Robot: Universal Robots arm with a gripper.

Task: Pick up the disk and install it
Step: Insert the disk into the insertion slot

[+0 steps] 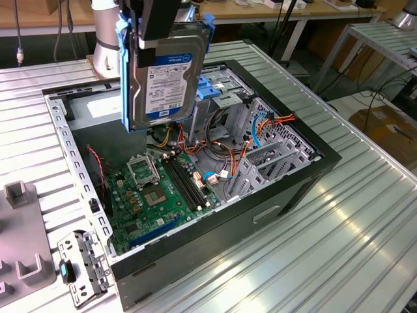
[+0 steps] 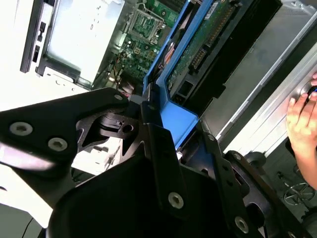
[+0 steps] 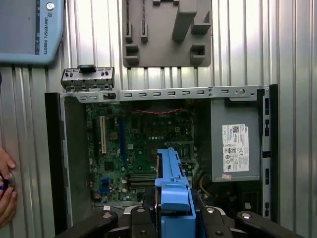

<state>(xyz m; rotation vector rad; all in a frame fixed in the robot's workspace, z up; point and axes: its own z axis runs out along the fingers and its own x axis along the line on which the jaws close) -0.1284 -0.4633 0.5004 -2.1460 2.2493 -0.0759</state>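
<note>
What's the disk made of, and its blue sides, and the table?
The disk: seemingly dull grey metal under a paper label. Its blue rails: matte plastic, judging by the even bright colour. The table: ribbed, shiny metal, perhaps aluminium.

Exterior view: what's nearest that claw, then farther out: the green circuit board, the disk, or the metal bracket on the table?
1. The disk: held upright in the gripper, above the case.
2. The green circuit board: below, inside the case.
3. The metal bracket: on the table, exterior view's lower left.

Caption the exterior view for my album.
The robot's hand holds the disk upright over the open computer case.
</note>
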